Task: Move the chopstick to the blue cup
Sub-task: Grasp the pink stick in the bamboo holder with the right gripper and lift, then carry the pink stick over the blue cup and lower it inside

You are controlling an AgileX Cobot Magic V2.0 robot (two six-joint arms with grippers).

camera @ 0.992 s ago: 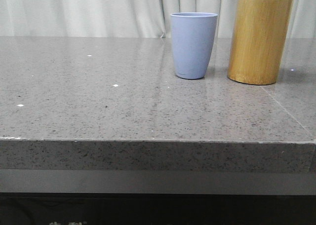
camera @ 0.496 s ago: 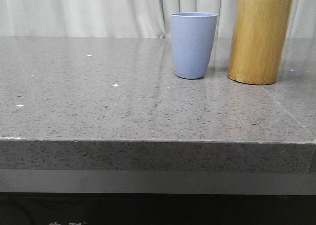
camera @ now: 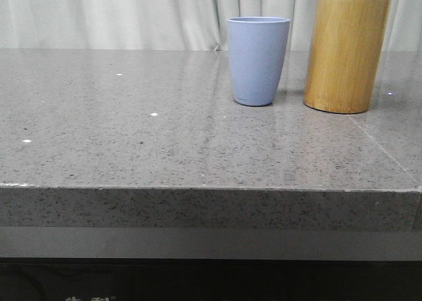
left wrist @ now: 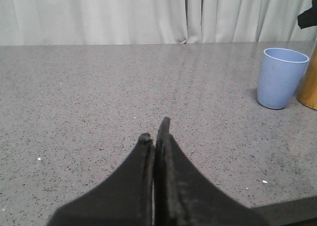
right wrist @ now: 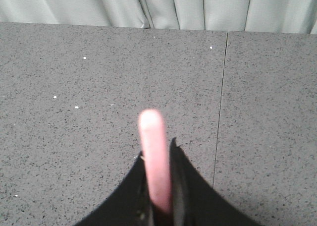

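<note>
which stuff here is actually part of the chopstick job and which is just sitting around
Part of the job:
- chopstick, pink, clamped in the right gripper
- blue cup, upright on the table, where the chopstick goes
- bamboo holder, the chopstick's top pokes above its rim

Just there:
- left gripper, shut, holding nothing
- grey table
- curtain

My work surface: grey speckled stone table (camera: pixel 132 129), seam line at its right side. 2 containers stand upright on it toward the far right: blue cup (camera: pixel 258 60), bamboo cylinder (camera: pixel 346 53) just beside it, apart.
</note>
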